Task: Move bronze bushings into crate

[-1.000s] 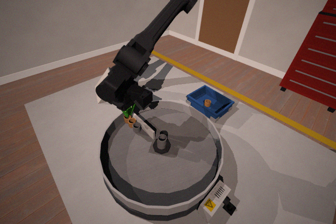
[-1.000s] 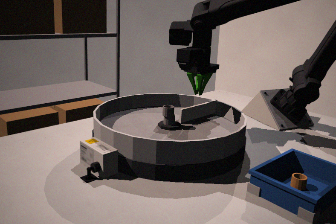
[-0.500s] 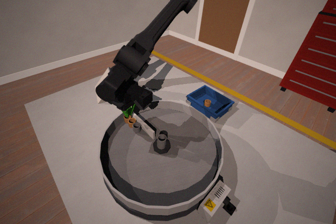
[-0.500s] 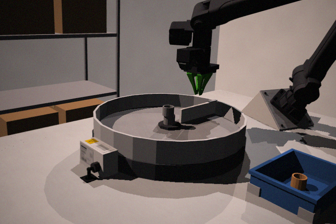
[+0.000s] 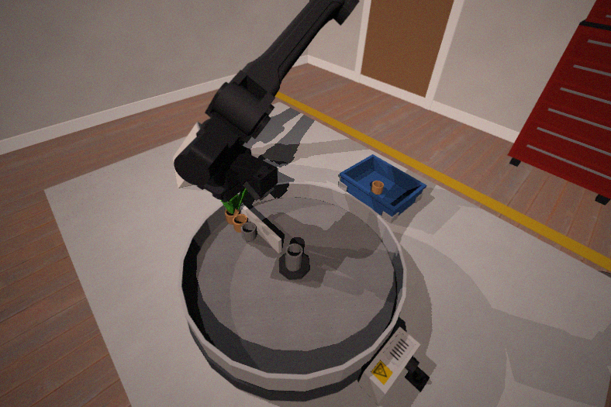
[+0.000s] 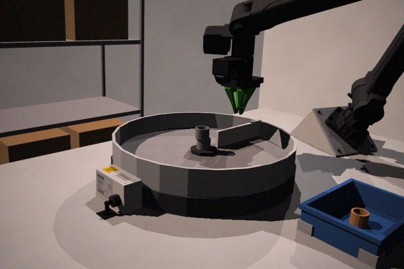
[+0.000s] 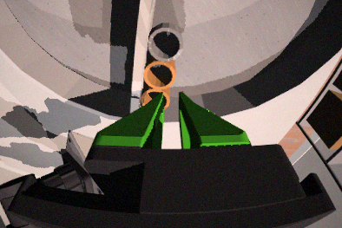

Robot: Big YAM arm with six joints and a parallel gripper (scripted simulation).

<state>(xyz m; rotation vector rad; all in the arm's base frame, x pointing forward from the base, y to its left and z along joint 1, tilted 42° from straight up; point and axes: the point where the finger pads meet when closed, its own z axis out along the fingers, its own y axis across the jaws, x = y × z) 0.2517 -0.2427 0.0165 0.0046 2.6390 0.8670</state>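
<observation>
My gripper [image 5: 236,208] [image 6: 238,113] [image 7: 171,98] is open by a narrow gap, with nothing between its green fingers, above the far rim of the turntable [image 5: 291,382] [image 6: 222,182]. In the wrist view a bronze bushing [image 7: 143,100] lies partly behind the left finger. A second bronze bushing [image 5: 240,228] [image 7: 166,88] stands beside it, then a grey bushing [image 5: 249,236] [image 7: 180,45]. They stand in a row along the divider; in the exterior view they are hidden. One bronze bushing [image 5: 377,188] [image 6: 359,219] stands upright in the blue crate [image 5: 355,165] [image 6: 342,236].
A pale divider [image 5: 264,230] [image 6: 238,134] runs inward from the turntable's rim. A grey hollow cylinder [image 5: 294,259] [image 6: 202,132] stands on the dark hub at the centre. A labelled box [image 5: 395,357] [image 6: 130,190] sits outside the rim. The crate lies outside the turntable.
</observation>
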